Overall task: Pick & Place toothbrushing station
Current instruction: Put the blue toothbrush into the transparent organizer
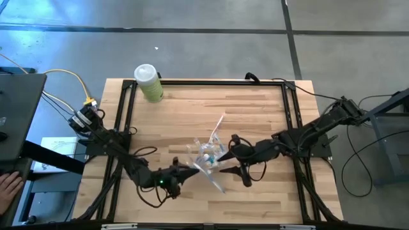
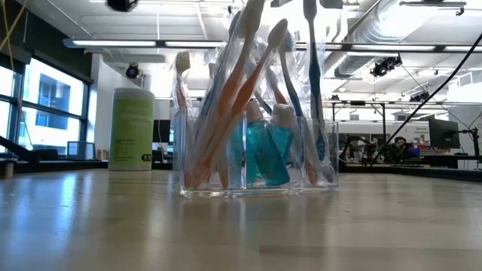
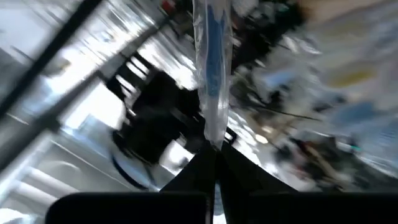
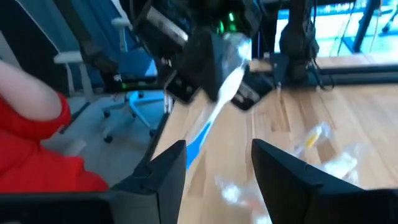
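Right now the clear holder (image 1: 206, 155) full of toothbrushes (image 2: 226, 113) stands near the middle of the table (image 1: 255, 108). Just beside it, the left gripper (image 1: 195, 170) pinches one blue toothbrush (image 3: 212, 81) tight. On the holder's other side, the right gripper (image 1: 225, 161) has its fingers apart, holding nothing.

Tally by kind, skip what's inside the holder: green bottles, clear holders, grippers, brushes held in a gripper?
green bottle: 1
clear holder: 1
grippers: 2, the left gripper and the right gripper
wrapped toothbrush, held in the left gripper: 1
Total: 5
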Controlling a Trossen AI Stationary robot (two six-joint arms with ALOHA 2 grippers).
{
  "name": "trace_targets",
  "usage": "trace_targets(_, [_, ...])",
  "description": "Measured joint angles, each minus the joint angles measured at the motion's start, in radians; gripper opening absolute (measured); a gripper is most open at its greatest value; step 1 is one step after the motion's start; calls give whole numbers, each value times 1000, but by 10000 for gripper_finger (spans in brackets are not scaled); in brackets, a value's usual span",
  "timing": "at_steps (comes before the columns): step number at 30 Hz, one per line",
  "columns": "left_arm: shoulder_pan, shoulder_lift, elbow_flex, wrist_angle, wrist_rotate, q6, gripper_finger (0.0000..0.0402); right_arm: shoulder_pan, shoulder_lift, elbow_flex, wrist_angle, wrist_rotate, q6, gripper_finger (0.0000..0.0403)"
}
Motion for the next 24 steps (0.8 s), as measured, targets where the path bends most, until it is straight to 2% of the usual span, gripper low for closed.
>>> trace_targets(3, [39,0,0,11,143,53,2,-12,4,0,41,-52,-11,174])
trace_targets(6, [75,0,0,23,207,87,2,-26,40,3,93,-147,-12,174])
trace_targets(9, [103,0,0,58,210,68,2,-25,92,2,128,-188,13,174])
trace_targets(14, [117,0,0,61,204,38,2,-25,163,2,200,-89,18,174])
trace_targets(19, [106,31,0,101,165,35,2,-25,174,1,237,-130,35,174])
trace_targets(24, [84,47,0,125,150,30,2,-18,171,1,190,-62,38,174])
